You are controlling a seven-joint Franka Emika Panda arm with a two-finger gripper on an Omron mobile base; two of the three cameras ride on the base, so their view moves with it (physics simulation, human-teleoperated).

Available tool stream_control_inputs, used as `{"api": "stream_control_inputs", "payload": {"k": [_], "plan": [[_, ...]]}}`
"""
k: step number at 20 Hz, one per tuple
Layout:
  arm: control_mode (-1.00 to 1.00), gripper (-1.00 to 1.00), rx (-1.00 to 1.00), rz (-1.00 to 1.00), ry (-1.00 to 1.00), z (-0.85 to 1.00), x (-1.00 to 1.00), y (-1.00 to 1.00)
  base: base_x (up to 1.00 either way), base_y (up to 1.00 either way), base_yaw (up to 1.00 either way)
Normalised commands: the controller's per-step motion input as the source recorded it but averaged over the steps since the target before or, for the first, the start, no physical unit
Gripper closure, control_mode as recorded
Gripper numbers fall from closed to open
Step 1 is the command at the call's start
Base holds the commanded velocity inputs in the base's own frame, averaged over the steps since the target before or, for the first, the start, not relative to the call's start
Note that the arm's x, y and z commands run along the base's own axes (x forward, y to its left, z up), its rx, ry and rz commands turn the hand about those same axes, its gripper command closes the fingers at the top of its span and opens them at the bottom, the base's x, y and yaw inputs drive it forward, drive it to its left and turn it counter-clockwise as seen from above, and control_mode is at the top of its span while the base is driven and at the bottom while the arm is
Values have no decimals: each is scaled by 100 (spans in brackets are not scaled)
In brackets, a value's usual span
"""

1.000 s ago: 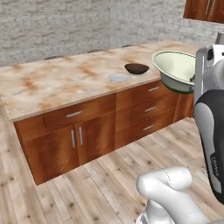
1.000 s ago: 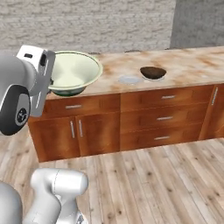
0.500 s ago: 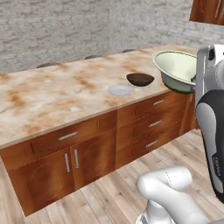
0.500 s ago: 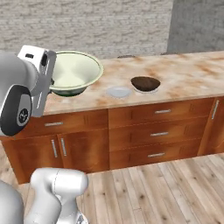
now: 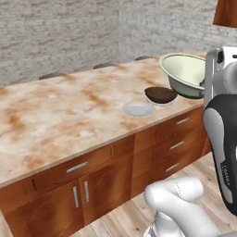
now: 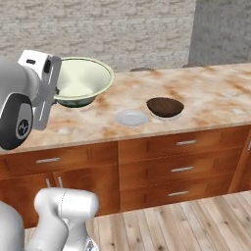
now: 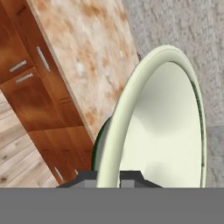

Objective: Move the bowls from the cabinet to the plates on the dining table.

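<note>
Two bowls: cream bowl (image 6: pixel 81 81), brown bowl (image 6: pixel 165 107); one plate (image 6: pixel 131 118).

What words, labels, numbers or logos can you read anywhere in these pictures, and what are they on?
Small dark lettering on the dark part of the robot arm, left base view: too small and blurred to read.
Round logo mark on the arm joint, right base view: a symbol, no letters can be made out.
No text on the cream bowl, brown bowl, white plate, dining table or its drawers.
</note>
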Motion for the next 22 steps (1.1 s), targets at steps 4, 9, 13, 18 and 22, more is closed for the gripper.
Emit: {"api": "stream_control_inputs", "payload": {"k": [4,9,13,18,22], "plan": [[100,100,0,0,0,0,0,0,50,-47,-4],[100,100,0,0,0,0,0,0,61,-42,-4],[100,100,0,0,0,0,0,0,58,-19,-1],[100,100,0,0,0,0,0,0,41,-2,0],[100,100,0,0,0,0,0,0,35,0,0]]}}
